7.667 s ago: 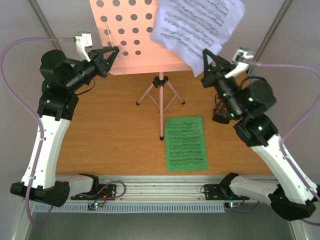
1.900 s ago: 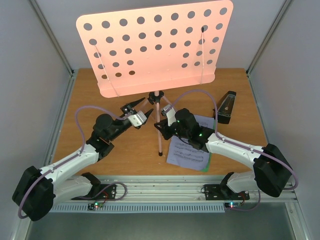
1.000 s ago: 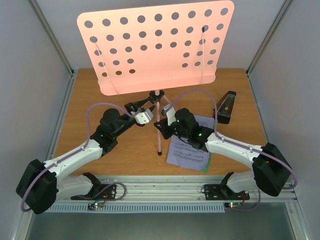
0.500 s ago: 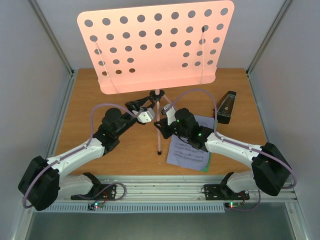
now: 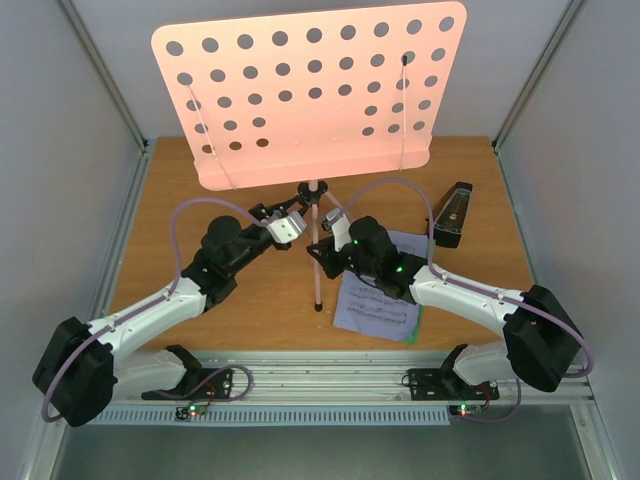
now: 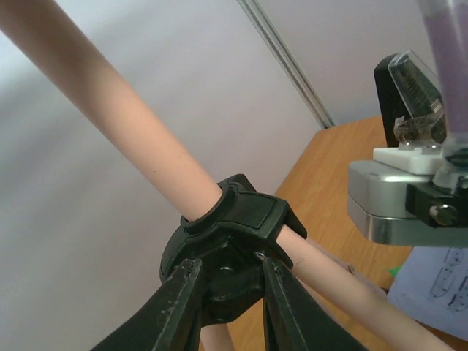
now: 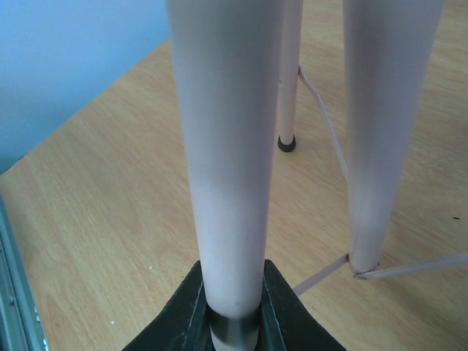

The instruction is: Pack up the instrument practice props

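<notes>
The music stand (image 5: 310, 95) is pale pink, with a broad desk punched by rows of round holes, thin pink tube legs, and a black collar (image 6: 232, 238) where the legs meet the pole. It stands upright at the middle of the tabletop (image 5: 190, 190), toward the far side. Its pole runs straight up, the desk's long side runs left to right, and the desk's face tilts toward the near edge. One leg points near.

My left pincer (image 5: 284, 217) reaches in from the left and sits narrow on the black collar, a finger on either side. The pads appear to touch it, though the wrist view is tight. My right pincer (image 5: 322, 250) comes from the right and grips a pink tube low on the stand.

Just near and right of it, a white sheet (image 5: 378, 305) lies flat over a green sheet (image 5: 416, 322). The black metronome (image 5: 452, 214) stands farther right, apart.
</notes>
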Robot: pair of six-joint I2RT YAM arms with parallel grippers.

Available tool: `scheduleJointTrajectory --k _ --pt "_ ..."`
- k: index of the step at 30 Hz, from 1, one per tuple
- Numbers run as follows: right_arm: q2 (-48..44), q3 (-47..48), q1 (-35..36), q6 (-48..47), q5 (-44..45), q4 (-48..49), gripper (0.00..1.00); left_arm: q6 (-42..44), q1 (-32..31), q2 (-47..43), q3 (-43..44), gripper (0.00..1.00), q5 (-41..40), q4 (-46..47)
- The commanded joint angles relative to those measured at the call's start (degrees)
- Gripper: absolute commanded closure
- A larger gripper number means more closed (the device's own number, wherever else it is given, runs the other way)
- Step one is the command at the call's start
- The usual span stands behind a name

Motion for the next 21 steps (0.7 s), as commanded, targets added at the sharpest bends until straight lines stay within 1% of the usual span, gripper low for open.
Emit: scheduleJointTrajectory --k 1,4,6,8,9,12,15,17,19,21 --pt "0.2 0.3 1.4 1.1 -4.9 -0.4 0.99 -12.2 0.2 -2.3 2.2 0.76 0.8 -3.2" --pt "0.2 0.2 1.4 1.2 -5.0 -0.3 0.99 -18.8 0.3 -2.8 3.8 0.76 0.5 -6.1" --pt "0.1 0.2 1.4 1.2 -5.0 -0.3 0.99 -21.5 0.3 -2.8 5.4 0.76 0.6 -9.5" --pt "-0.1 0.1 1.4 1.2 -5.0 -0.3 0.99 -22.9 0.4 -3.0 6.3 0.76 0.3 -11.1" --pt "-0.2 0.0 1.4 1.2 -5.0 -0.3 0.99 -23.0 0.3 -3.4 6.3 0.74 0.0 -11.1" --pt "-0.6 -0.2 1.4 1.2 -4.9 -0.2 0.99 -21.5 0.3 -4.8 4.8 0.68 -0.2 -9.5" --pt "-0.7 -0.4 1.4 1.2 -4.9 -0.2 0.99 -18.3 0.4 -5.9 3.8 0.5 1.9 -9.8" --pt "-0.7 -0.4 1.4 1.2 -5.0 -0.1 0.99 -15.0 0.3 -6.5 2.8 0.4 4.1 -9.5" --pt "-0.8 -0.5 1.4 1.3 -5.1 0.0 0.99 -11.7 0.2 -6.8 0.9 0.36 5.2 -7.8" --pt "-0.9 -0.5 1.4 1.3 -5.1 -0.1 0.99 -8.8 0.3 -7.1 -0.3 0.35 5.3 -6.0"
